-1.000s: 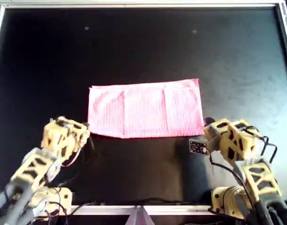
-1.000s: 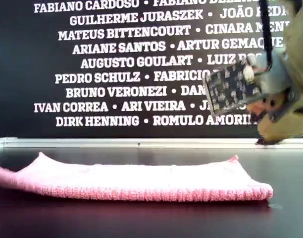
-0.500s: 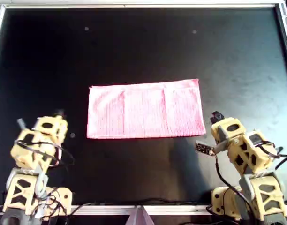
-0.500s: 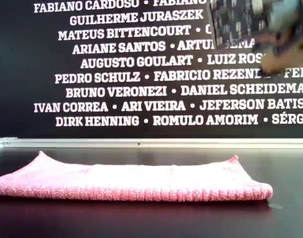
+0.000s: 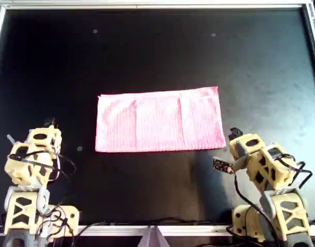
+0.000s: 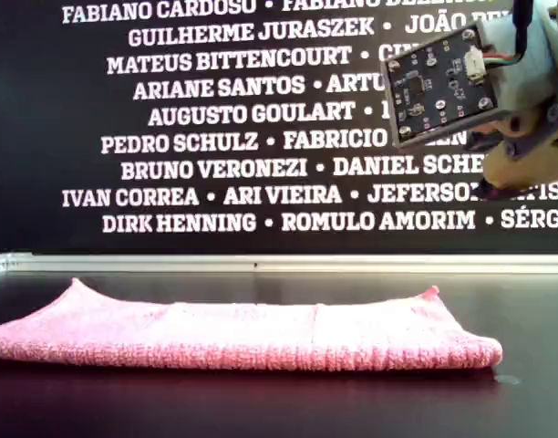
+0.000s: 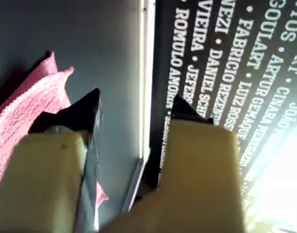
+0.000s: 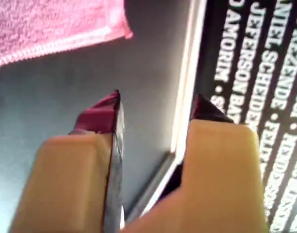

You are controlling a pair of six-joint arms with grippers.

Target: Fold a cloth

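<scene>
thin pink rectangular folded cloth (image 5: 159,121) lying flat mid black counter (image 5: 157,51), left gripper (image 7: 134,109) and right gripper (image 8: 156,104) both clear of it, jaws parted, holding nothing

We saw the folded pink fabric cloth (image 6: 252,334) lying flat on the dark glossy table (image 6: 279,406), below a black name-printed wall (image 6: 197,119).

Both arms sit folded back near the lower edge of the overhead view; left arm (image 5: 31,170) stands at that view's lower left, right arm (image 5: 265,175) at its lower right; left gripper (image 7: 134,109) has jaws parted, nothing between them; right gripper (image 8: 156,109) likewise spread and holding nothing; in the exterior view one wrist, with a circuit board (image 6: 439,82) on it, hangs raised at the upper right.
</scene>
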